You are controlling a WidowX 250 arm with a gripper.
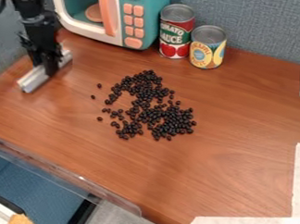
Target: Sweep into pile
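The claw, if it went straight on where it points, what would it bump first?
The pale bar at the claw, then probably the brown table below; I can't tell if the bar touches it.

black arm (35, 23) at upper left, hand (50, 68) pointing down

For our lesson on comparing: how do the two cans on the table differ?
The red-and-green can is taller than the yellow can. The red-and-green can pictures tomatoes, the yellow can yellow fruit. The red-and-green can stands nearer the toy microwave than the yellow can. Both stand upright.
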